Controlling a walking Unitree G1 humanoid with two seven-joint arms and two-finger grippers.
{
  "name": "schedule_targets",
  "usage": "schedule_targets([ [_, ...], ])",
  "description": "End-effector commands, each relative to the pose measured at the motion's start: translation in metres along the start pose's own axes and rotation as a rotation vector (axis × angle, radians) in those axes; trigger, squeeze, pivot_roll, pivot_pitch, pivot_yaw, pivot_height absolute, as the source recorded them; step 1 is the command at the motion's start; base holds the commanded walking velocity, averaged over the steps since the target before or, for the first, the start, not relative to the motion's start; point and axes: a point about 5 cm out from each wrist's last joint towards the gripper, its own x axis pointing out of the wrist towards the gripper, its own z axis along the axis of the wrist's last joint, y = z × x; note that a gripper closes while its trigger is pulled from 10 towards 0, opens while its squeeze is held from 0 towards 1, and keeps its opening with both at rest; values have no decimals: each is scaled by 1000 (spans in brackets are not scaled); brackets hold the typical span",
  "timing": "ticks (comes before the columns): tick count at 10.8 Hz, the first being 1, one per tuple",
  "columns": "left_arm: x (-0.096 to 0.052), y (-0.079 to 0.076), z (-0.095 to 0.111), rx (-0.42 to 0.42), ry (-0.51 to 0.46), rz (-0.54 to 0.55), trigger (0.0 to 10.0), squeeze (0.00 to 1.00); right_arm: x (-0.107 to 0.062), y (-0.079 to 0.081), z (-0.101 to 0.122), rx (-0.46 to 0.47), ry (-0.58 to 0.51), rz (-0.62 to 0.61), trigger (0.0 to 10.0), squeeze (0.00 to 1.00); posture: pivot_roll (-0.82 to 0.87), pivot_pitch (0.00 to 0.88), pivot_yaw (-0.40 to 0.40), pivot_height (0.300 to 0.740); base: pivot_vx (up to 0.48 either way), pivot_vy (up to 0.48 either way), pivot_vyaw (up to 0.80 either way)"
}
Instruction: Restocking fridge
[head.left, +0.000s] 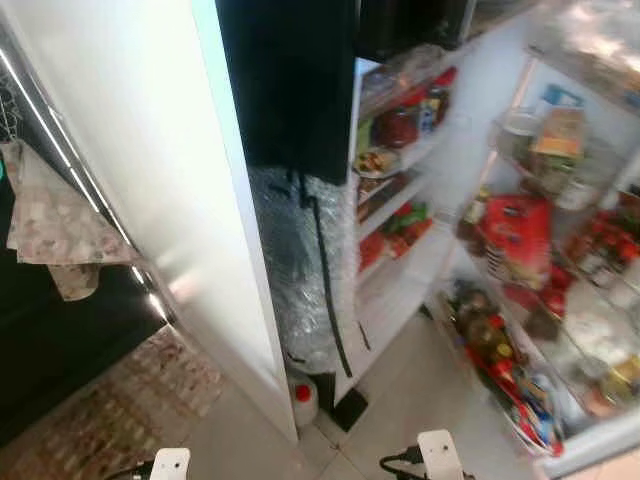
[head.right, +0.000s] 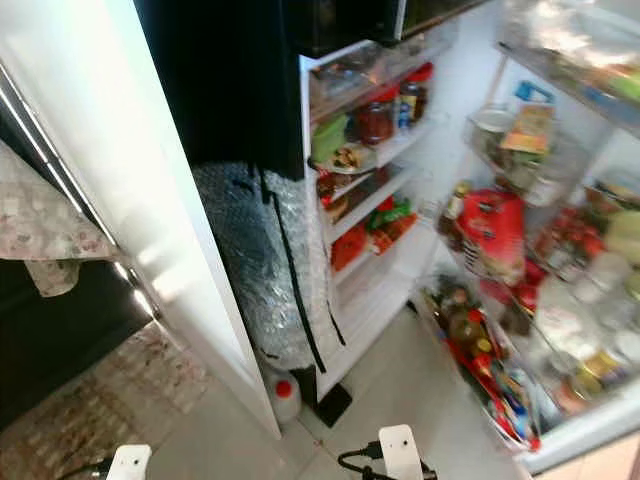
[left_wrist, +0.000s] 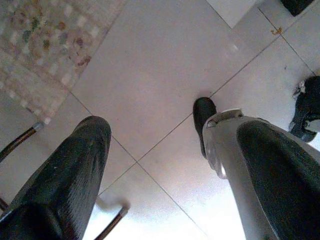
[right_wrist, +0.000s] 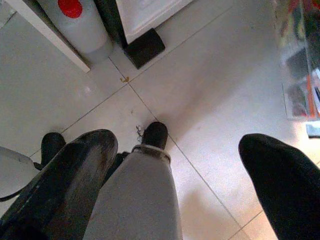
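Standing before the open fridge, robot with both arms hanging low. Fridge door swung wide on the robot's right; door racks crowded with bottles, jars and a red packet. Interior shelves stocked: jars on the upper shelf, a plate of food below, red and green packs lower still. Contents blurred; labels unreadable.

Fridge side wall wrapped in bubble wrap, with a black strap running down it. White jug with red cap on the floor beside the fridge's lower corner, against a white panel. Patterned cloth hanging over a rail on the robot's left, patterned rug beneath.

Left gripper: fingers spread wide, holding nothing, pointed down at pale floor tiles; robot's foot seen between them. Right gripper: fingers likewise spread apart, empty, above the tiles near the jug and the fridge's black foot. No restock item held by either gripper.
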Motion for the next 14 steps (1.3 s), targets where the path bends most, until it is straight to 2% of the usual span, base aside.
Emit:
schedule_targets([
  [1,-1,1,-4,17,18,-5,10000,0,0,-1,-1,8,4,-6,10000,0,-33,0,57,740,0,0,0],
  [7,-1,2,-6,26,23,1,10000,0,1,-3,6,68,-11,-42,10000,0,-33,0,55,740,0,0,0],
  [10,-1,3,-9,32,29,4,10000,0,0,-25,7,280,-27,-146,10000,0,-44,0,57,740,0,0,0],
  [11,-2,3,-9,35,31,5,10000,0,-2,-39,6,348,-40,-210,10000,0,-51,0,56,740,0,0,-613],
  [14,-2,2,-11,37,30,2,10000,0,-8,-70,13,451,-139,-384,10000,0,-59,0,53,740,0,0,-210],
])
